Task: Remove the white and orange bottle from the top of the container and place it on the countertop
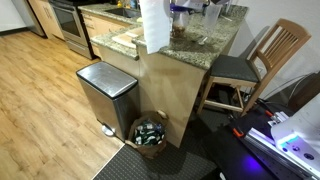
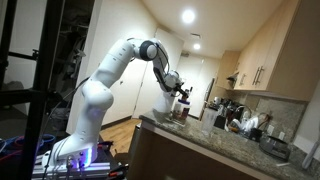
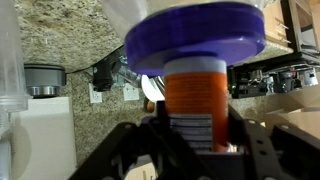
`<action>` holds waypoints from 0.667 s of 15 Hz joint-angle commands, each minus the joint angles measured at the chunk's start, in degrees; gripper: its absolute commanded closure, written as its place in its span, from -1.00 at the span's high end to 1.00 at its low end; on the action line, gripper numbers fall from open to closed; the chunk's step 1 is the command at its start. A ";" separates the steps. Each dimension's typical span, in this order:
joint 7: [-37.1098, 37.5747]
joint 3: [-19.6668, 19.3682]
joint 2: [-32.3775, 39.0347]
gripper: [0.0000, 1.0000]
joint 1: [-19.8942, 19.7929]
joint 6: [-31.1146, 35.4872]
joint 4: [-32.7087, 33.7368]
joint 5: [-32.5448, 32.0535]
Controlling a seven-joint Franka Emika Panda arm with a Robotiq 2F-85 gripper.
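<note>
The white and orange bottle (image 3: 195, 90) is being gripped by the end effector (image 3: 193, 132), whose fingers are being pressed against its orange band in the wrist view. The container (image 1: 178, 32) is being shown just below the end effector in an exterior view, so the removal is being judged as only begun; whether the bottle is clear of it cannot be told. Placement on the counter (image 1: 218, 42), lower and beside the end effector, is not yet being done.

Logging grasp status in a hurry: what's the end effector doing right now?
End effector: closed on the white and orange bottle, with a finger on each side of it in the wrist view.
</note>
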 commanded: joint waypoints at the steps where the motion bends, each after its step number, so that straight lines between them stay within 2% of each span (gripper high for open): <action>1: -3.44 0.02 1.45 -0.50 -0.63 1.15 1.68 2.07; 4: -4.69 -0.17 -1.25 -0.50 -1.46 1.46 -1.36 3.67; 6: -5.85 0.27 -2.86 -0.50 -3.80 6.70 -2.94 9.87; 10: -9.79 0.69 -7.45 -0.50 -10.35 21.50 -9.52 26.09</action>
